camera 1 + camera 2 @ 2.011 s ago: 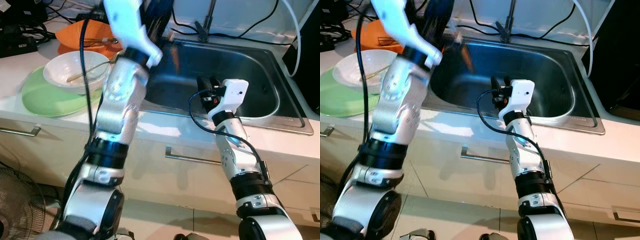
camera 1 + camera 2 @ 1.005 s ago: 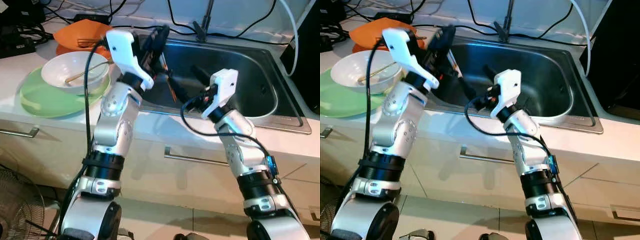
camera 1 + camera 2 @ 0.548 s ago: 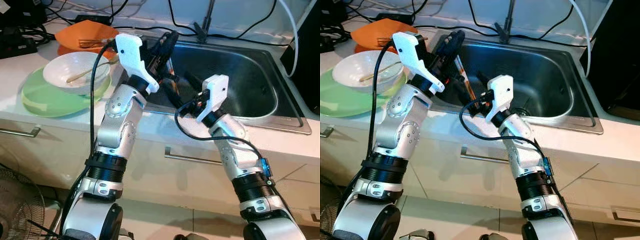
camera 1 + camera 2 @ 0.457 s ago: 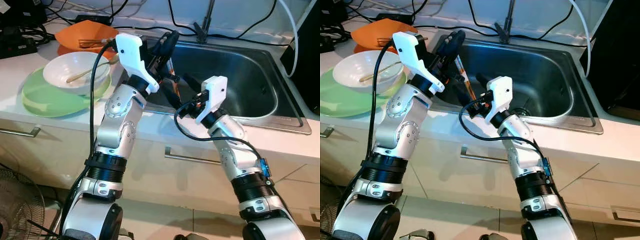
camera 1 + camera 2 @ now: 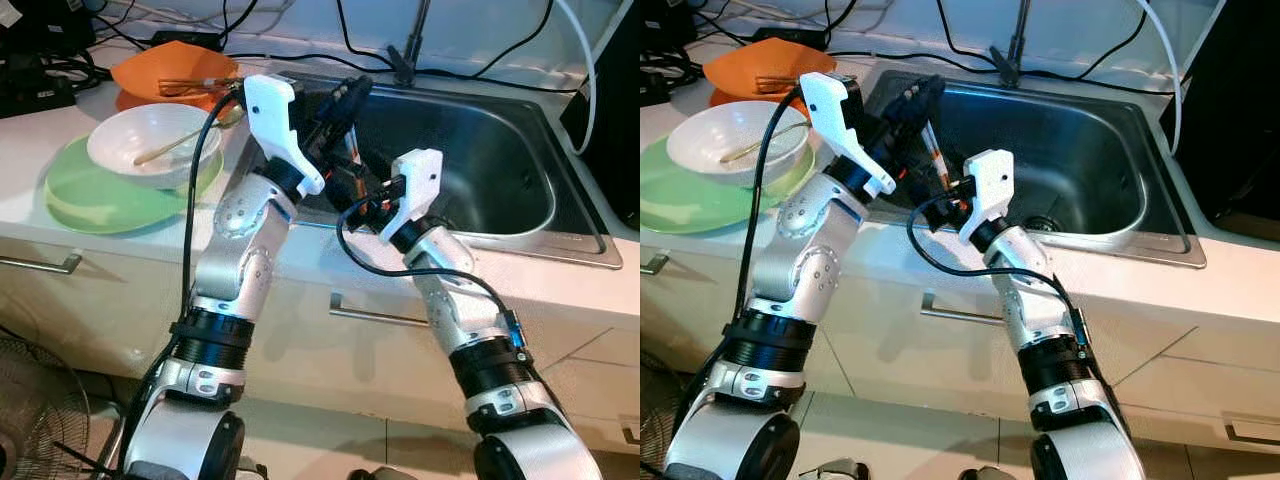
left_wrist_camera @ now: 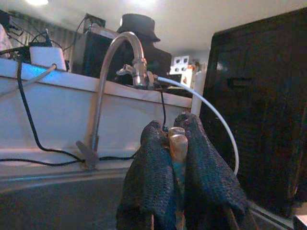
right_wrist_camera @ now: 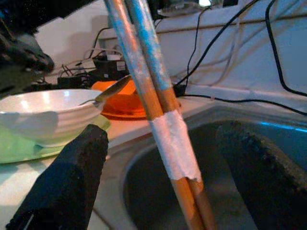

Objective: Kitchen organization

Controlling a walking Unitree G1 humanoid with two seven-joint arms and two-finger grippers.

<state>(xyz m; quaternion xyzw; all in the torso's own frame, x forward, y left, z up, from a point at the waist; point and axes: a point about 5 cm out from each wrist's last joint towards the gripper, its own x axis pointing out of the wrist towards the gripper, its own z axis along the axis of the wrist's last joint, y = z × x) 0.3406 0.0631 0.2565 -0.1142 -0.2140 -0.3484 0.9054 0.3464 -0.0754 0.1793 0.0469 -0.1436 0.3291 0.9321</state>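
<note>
A pair of chopsticks (image 7: 160, 120) (bound together with a white band) is clenched in the left claw (image 5: 920, 105) over the left part of the sink (image 5: 520, 190). The right claw (image 7: 163, 158) is spread wide, one finger on either side of the sticks and touching neither, so a hand-over appears to be prepared but not yet made. On the table (image 5: 40, 140) a white bowl (image 5: 150, 150) with a utensil in it is stacked on a green plate (image 5: 90, 195), with an orange dish (image 5: 160, 70) behind; most of the tidying is judged to be left.
</note>
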